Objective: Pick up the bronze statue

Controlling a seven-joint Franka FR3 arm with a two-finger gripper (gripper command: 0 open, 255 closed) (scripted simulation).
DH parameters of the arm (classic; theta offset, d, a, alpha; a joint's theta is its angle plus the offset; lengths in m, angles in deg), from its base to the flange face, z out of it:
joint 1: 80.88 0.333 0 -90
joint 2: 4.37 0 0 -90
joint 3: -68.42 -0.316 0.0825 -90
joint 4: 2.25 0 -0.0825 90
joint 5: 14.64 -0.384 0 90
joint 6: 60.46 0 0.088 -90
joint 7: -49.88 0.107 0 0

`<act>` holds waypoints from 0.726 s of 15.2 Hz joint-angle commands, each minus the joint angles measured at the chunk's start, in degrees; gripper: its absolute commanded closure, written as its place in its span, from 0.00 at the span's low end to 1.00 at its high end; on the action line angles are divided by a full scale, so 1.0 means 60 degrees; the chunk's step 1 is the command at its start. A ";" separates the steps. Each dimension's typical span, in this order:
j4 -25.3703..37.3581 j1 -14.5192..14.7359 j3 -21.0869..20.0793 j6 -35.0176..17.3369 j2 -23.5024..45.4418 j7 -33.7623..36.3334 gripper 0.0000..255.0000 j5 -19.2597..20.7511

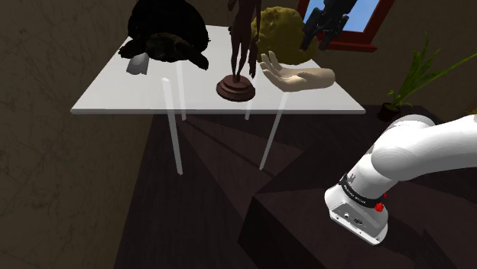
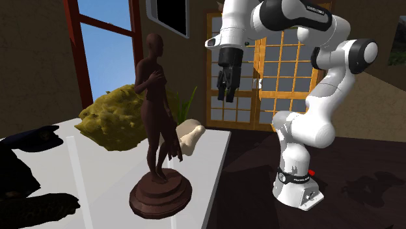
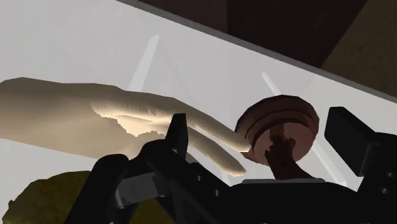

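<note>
Gripper (image 2: 225,97) open wide, holding nothing, hovering above table (image 1: 122,90) nr brown statue (image 2: 156,110) & pale hand model (image 1: 300,76).

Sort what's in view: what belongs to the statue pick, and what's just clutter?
Job: brown statue on its round base; gripper, open above the table, holding nothing.
Clutter: beige hand model, yellow lumpy mass, dark turtle-like figure, small grey piece, potted plant.

Right of the brown statue (image 2: 155,110), the black gripper (image 2: 226,97) hangs clear, jaws seemingly parted.
</note>
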 commanded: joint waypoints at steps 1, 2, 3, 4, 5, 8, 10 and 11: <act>0.0000 0.0000 0.0000 0.0000 0.0000 0.0000 0.00 0.0000; -0.0119 0.0078 0.0005 -0.0467 0.0143 -0.0188 0.00 0.0010; -0.0224 0.0158 0.0010 -0.0932 0.0299 -0.0376 0.00 0.0017; -0.0313 0.0239 0.0016 -0.1396 0.0469 -0.0563 0.00 0.0020; -0.0388 0.0323 0.0024 -0.1856 0.0651 -0.0750 0.00 0.0021; -0.0520 0.0582 0.0048 -0.3216 0.1267 -0.1313 0.00 0.0003; -0.0533 0.0763 0.0067 -0.4096 0.1728 -0.1695 0.00 -0.0028; -0.0517 0.0858 0.0079 -0.4526 0.1971 -0.1889 0.00 -0.0048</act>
